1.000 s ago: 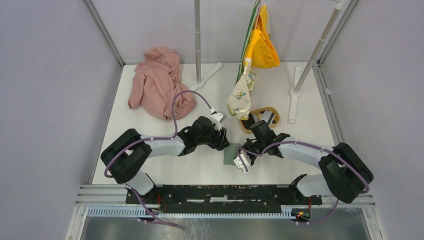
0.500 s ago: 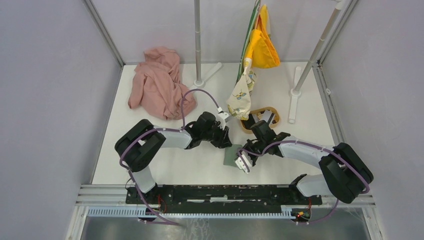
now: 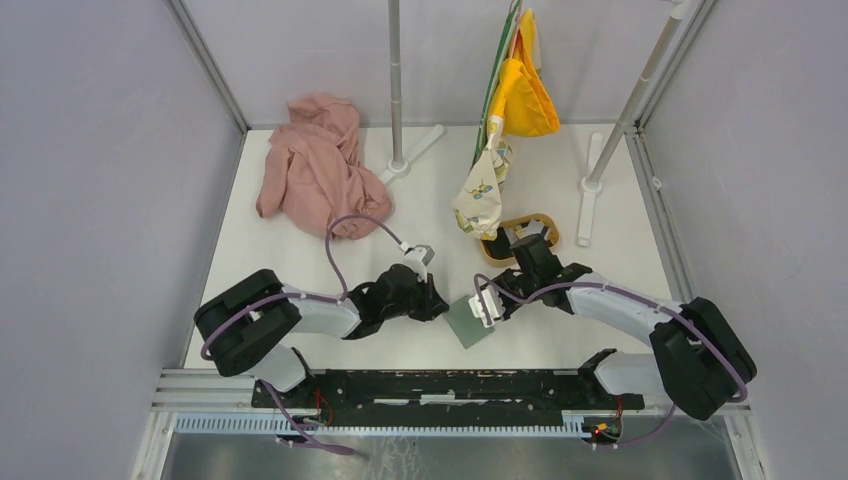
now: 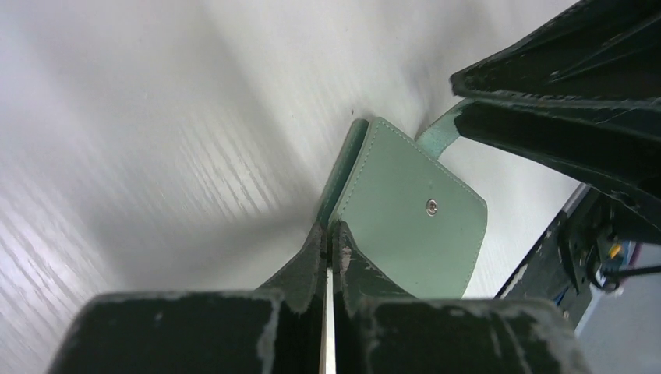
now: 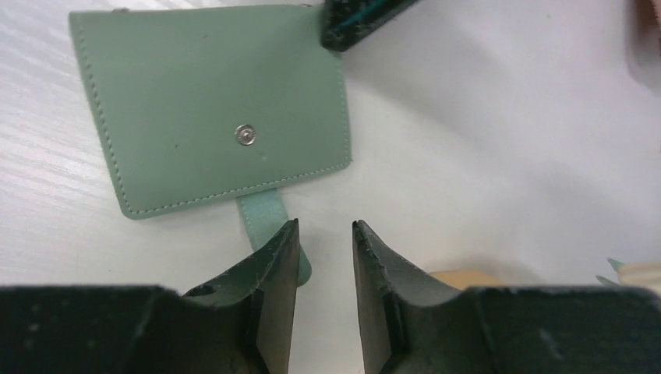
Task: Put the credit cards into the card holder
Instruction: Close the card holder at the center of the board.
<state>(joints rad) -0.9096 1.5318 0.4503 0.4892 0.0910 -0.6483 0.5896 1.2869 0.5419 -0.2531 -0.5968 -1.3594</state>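
Note:
The sage-green card holder (image 3: 468, 322) lies folded flat on the white table, its snap stud (image 5: 246, 135) facing up. My left gripper (image 3: 438, 303) is shut, with its tips (image 4: 330, 227) against the card holder's (image 4: 405, 210) left edge. A thin pale strip runs between its fingers; I cannot tell whether it is a card. My right gripper (image 5: 323, 226) stands open just behind the card holder (image 5: 210, 101), and the green strap tab (image 5: 261, 212) lies beside one finger, not between the two. In the top view this gripper (image 3: 488, 305) sits at the card holder's right corner. No credit cards show clearly.
An oval light-wood tray (image 3: 545, 222) sits behind the right arm. A pink cloth (image 3: 315, 165) lies at the back left. Two rack poles (image 3: 397, 90) and their white feet (image 3: 590, 200) stand at the back, hung with yellow and patterned cloths (image 3: 505, 110).
My left gripper came down towards me to the card holder's left edge and shut. My right gripper opened off the strap and drew back. The card holder turned slightly.

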